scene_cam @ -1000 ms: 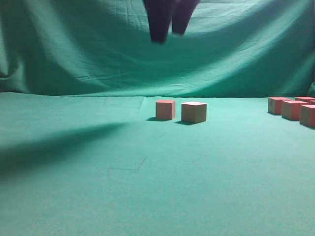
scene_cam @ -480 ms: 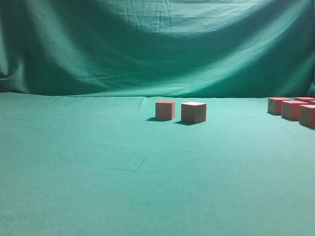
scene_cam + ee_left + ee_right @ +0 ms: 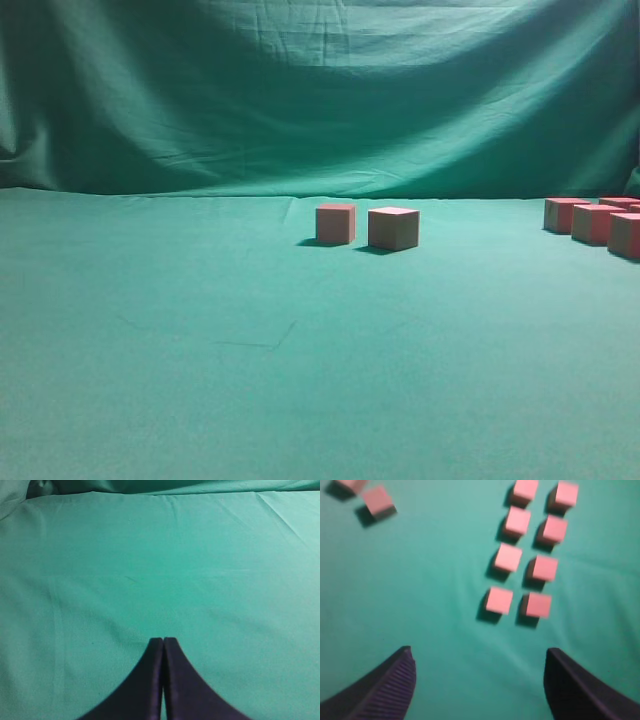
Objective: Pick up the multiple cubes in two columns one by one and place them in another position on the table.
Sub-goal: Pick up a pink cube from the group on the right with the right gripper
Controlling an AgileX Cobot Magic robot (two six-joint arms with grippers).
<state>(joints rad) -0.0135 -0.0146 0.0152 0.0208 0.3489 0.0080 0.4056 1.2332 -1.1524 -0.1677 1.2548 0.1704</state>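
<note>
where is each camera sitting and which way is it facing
Exterior view: low, near table height, looking along the green table toward the backdrop; two cubes mid-table, more at the right edge; no robot parts show.
Left wrist view: above bare cloth, looking down and forward; left claw closed.
Right wrist view: high, looking down on two columns of cubes; right claw open, empty.
Shared: exterior and right wrist views both show the separate pair and the columns.

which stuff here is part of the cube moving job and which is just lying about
Part of the job:
- eight cubes in two columns
- two cubes set apart
- table
- right claw, open and empty

Just there:
- green backdrop cloth
- left claw, shut, over bare cloth
</note>
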